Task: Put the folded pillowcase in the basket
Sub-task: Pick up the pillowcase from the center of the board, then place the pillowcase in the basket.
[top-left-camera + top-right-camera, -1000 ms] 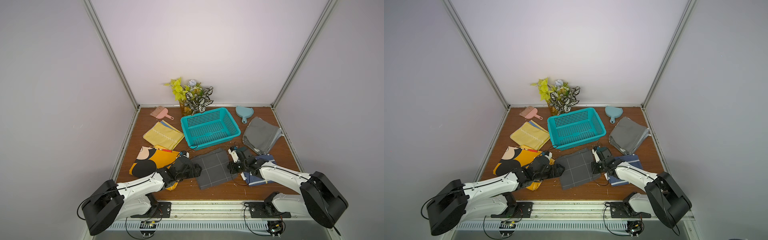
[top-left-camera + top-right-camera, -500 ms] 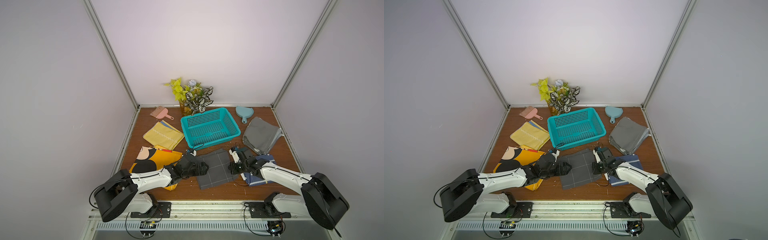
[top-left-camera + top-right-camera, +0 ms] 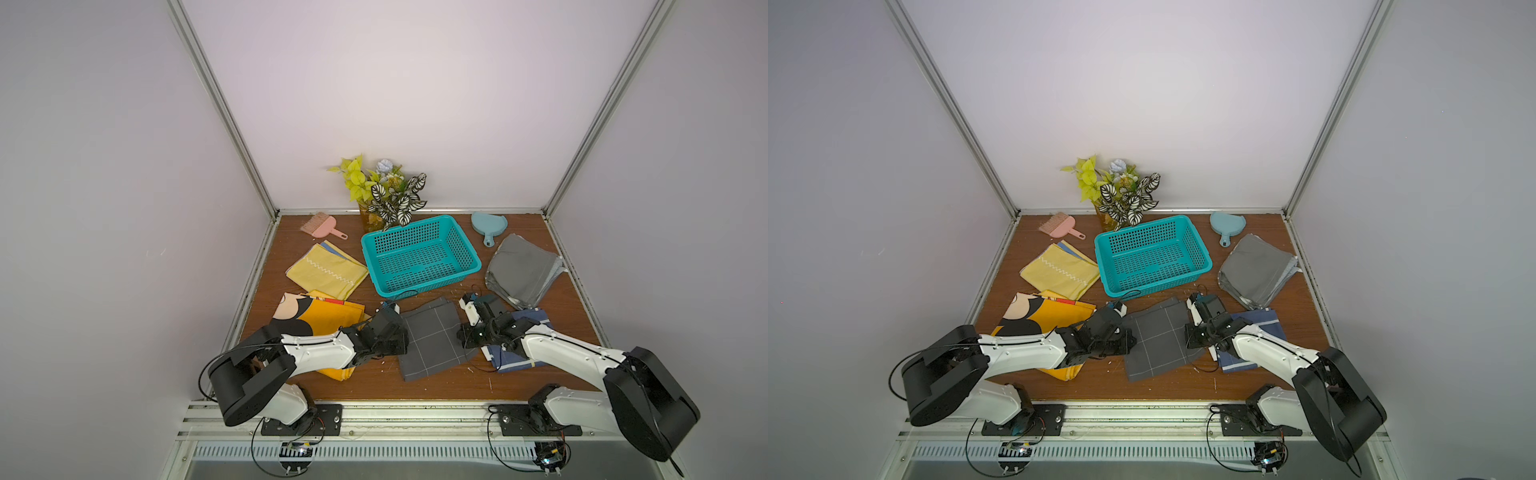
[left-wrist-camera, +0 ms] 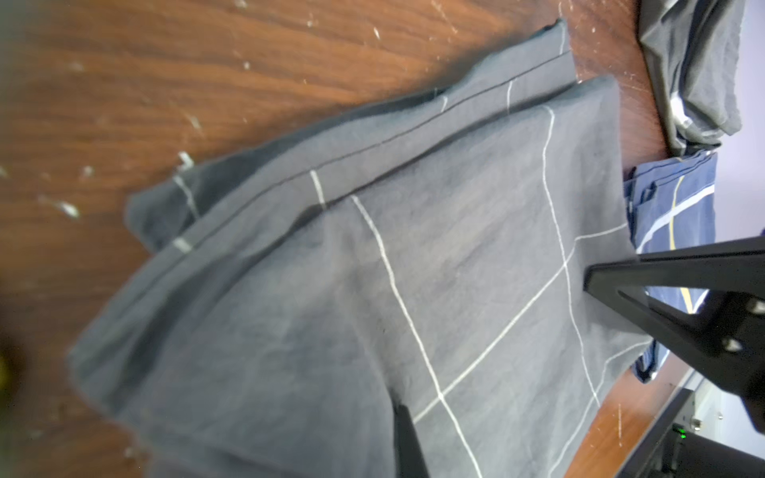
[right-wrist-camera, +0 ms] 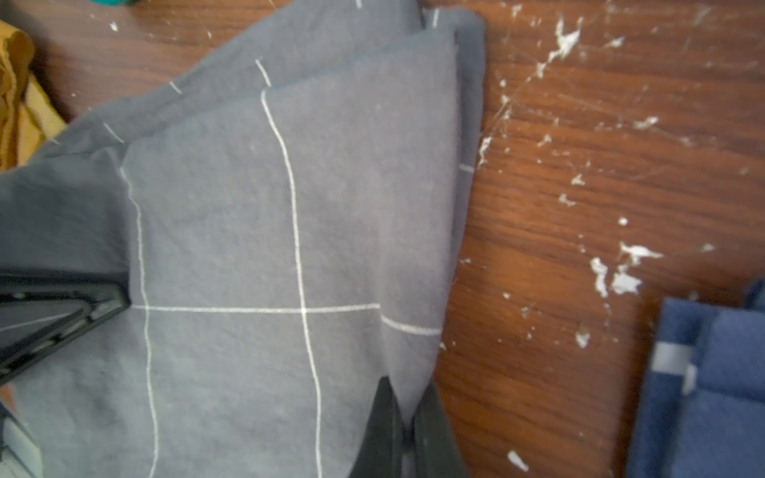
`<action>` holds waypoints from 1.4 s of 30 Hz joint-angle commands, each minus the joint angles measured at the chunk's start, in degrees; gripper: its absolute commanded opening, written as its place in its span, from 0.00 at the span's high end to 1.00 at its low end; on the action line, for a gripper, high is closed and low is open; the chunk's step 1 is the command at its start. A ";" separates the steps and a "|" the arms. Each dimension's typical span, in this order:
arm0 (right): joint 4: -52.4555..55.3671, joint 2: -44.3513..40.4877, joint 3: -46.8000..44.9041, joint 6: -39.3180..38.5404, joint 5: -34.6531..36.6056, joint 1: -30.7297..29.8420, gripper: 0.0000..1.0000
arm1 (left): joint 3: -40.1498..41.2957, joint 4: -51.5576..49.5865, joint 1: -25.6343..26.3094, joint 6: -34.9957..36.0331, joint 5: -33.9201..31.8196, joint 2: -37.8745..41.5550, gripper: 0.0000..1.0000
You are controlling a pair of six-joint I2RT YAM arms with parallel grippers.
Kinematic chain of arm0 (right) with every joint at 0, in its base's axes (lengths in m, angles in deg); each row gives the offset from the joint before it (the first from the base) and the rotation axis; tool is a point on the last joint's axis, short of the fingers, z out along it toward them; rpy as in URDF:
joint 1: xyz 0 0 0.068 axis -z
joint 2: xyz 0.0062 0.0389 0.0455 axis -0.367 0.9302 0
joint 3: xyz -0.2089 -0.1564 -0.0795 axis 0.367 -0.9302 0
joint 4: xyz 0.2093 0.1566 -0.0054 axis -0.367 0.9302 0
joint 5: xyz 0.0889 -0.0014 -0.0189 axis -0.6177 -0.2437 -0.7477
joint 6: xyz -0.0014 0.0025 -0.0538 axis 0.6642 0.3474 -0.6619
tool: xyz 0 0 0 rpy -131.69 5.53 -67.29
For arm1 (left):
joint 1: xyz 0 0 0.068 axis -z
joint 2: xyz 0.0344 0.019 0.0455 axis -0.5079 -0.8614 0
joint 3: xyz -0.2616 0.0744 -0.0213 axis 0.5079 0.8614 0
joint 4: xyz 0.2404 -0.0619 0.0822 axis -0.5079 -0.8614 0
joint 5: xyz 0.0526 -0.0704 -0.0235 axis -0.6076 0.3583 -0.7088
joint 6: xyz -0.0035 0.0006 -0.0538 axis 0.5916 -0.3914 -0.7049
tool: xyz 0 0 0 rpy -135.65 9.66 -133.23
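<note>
Moved: left gripper (image 3: 400, 336) slid in & clamped onto left edge of grey checked pillowcase (image 3: 432, 337); right gripper (image 3: 463, 336) pinched tight on its right edge; cloth lies flat, just near of basket (image 3: 405, 228); grasp looks done; nxt: lift both evenly, carry far over rim.

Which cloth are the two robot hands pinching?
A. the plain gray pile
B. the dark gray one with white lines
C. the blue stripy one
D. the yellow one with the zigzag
B: the left gripper and the right gripper are each shut on an opposite edge of the dark gray checked pillowcase.
</note>
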 commanded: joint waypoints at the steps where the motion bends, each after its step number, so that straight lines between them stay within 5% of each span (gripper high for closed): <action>1: 1.34 -3.34 -0.41 0.72 -2.38 -0.16 1.00 | -0.86 -8.66 1.96 1.13 0.12 -1.51 0.99; 15: 14.25 -14.50 9.87 0.64 -4.42 -0.74 1.00 | -20.65 -22.28 7.06 5.86 -2.83 2.54 0.99; 23: 24.75 -13.88 27.11 -3.13 -2.09 -0.89 1.00 | -32.36 -24.43 8.28 8.73 -2.05 2.49 0.99; 28: 24.36 -10.39 35.26 -5.47 1.61 -0.72 1.00 | -43.33 -30.78 8.28 14.41 -9.16 0.75 0.99; 42: 14.74 17.55 56.86 -14.93 1.47 4.85 1.00 | -47.22 -25.26 -10.92 28.39 -14.34 -7.48 0.99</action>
